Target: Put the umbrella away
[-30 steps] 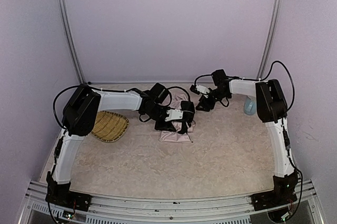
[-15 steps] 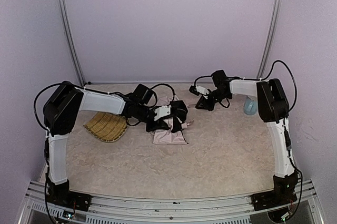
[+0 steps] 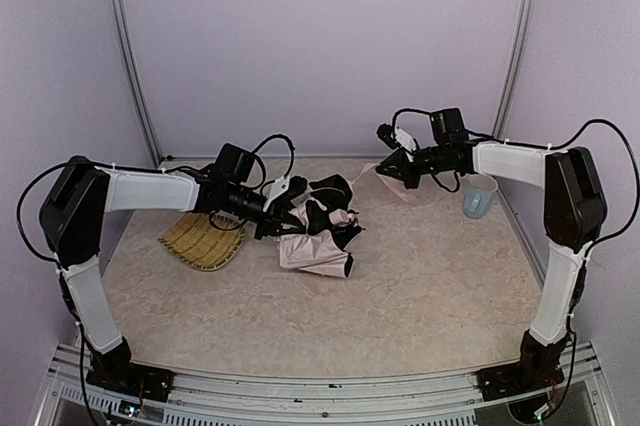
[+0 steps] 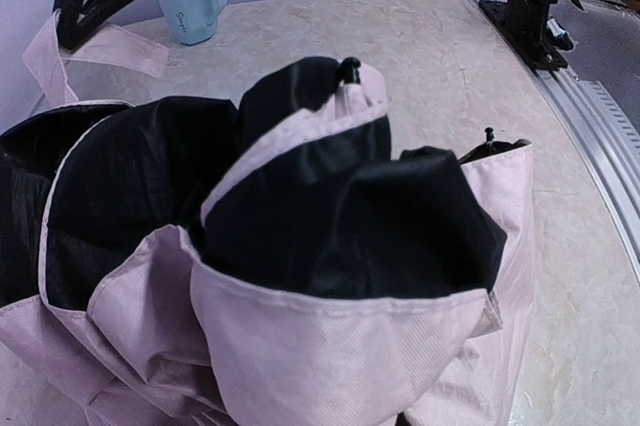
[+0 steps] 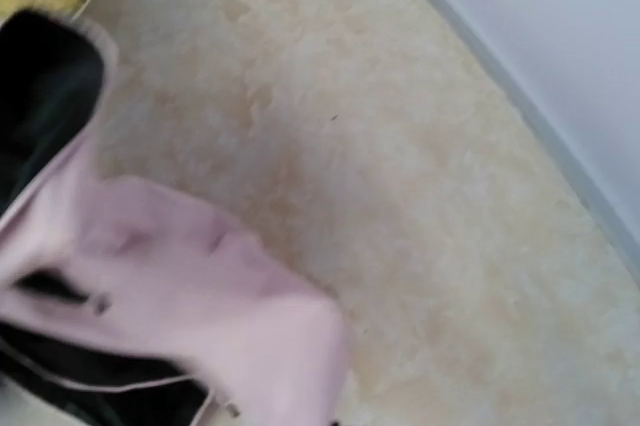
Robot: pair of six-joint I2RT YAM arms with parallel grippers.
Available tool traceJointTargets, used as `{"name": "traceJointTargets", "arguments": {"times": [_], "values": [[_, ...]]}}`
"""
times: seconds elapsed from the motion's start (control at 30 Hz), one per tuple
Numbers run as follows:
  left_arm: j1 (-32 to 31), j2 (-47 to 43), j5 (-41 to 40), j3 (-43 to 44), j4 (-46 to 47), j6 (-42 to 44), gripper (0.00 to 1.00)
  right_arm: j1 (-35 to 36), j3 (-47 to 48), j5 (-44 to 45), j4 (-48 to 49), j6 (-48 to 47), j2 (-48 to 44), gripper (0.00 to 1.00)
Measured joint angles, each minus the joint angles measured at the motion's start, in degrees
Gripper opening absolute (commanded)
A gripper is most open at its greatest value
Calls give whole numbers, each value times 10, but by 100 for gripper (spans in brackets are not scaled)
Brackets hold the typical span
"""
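The pale pink umbrella (image 3: 318, 236) with its black lining is held up bunched over the table's middle. It fills the left wrist view (image 4: 330, 216) and hides my left fingers there. My left gripper (image 3: 272, 208) is at the umbrella's left end and appears shut on it. My right gripper (image 3: 392, 168) is raised at the back right, shut on the umbrella's pink strap (image 4: 100, 46), which hangs from its black jaws. Blurred pink fabric (image 5: 200, 276) fills the lower left of the right wrist view, and no fingers show there.
A yellow woven tray (image 3: 205, 239) lies left of the umbrella, under my left forearm. A pale blue mug (image 3: 480, 196) stands at the back right, below my right forearm. The metal rail (image 4: 590, 116) runs along the table's near edge.
My left arm has drawn back to the left and the umbrella has puffed up, showing more black lining. My right gripper has risen, pulling the pink strap with it.
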Motion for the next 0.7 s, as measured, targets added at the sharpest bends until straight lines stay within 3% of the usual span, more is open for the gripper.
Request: {"name": "traceJointTargets", "arguments": {"times": [0.2, 0.47, 0.7], "values": [[3, -19, 32, -36, 16, -19, 0, 3, -32, 2, 42, 24, -4, 0], [26, -96, 132, -55, 51, -51, 0, 8, -23, -24, 14, 47, -22, 0], [-44, -132, 52, -48, -12, 10, 0, 51, -220, 75, 215, 17, -226, 0]]}}
